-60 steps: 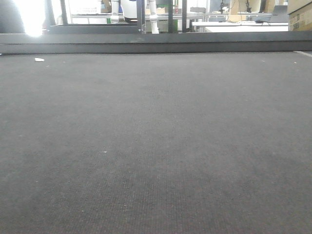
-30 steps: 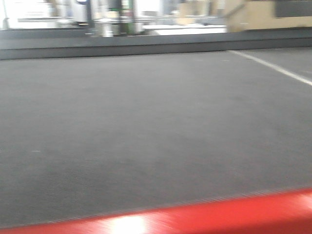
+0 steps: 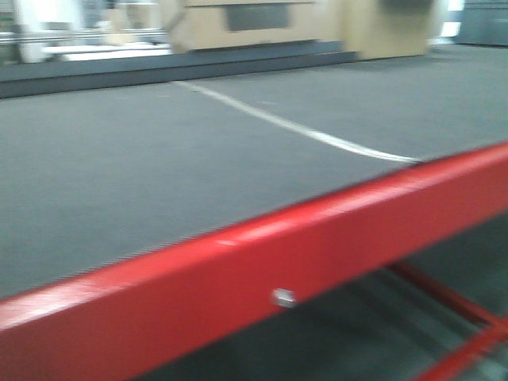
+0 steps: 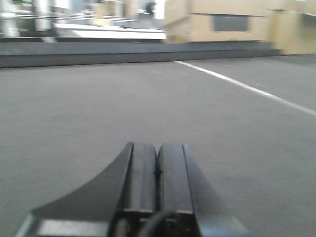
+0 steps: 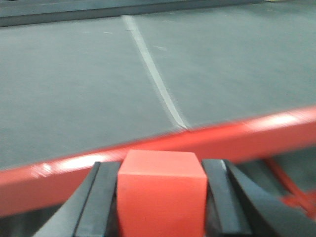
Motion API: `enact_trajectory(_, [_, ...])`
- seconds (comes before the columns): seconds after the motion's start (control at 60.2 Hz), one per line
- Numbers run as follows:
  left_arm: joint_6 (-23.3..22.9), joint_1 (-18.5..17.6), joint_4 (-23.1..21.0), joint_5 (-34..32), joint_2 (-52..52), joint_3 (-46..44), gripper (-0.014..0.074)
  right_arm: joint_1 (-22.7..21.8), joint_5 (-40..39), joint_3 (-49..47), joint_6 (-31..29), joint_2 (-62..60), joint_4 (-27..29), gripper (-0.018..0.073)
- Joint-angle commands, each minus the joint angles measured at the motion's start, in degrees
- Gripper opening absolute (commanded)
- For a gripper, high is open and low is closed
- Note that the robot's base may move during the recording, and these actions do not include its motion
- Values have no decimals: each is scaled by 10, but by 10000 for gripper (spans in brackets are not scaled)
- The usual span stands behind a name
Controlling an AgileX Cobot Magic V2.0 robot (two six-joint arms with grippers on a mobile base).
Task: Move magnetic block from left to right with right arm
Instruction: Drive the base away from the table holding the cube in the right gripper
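No legible text, label, brand or number in any view. At the far side, a tan box (image 3: 317, 28) carries a dark rectangular panel (image 3: 258, 16), too blurred to read. It is equally unreadable in the left wrist view. A plain white line (image 3: 302, 131) crosses the grey mat (image 3: 119, 175) from the far side toward the near right. The magnetic block (image 5: 162, 197) shows plain red faces.

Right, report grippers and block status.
Left gripper shut, empty, over the mat. Right gripper shut on the magnetic block. Red rail crosses just ahead.
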Motion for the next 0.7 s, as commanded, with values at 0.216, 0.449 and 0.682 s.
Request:
enact_trajectory(0.216, [-2,-3,0,-52,-9,6,-115,-3,-50,-14,-7,6,-6,286])
enact_trajectory(0.449, [-2,-3,0,-52,-9,6,-116,-3,-50,-14,-7,6,-6,286])
enact_trajectory(0.682, [-2,-3,0,-52,-9,6,-116,-3,-50,-14,-7,6,-6,286])
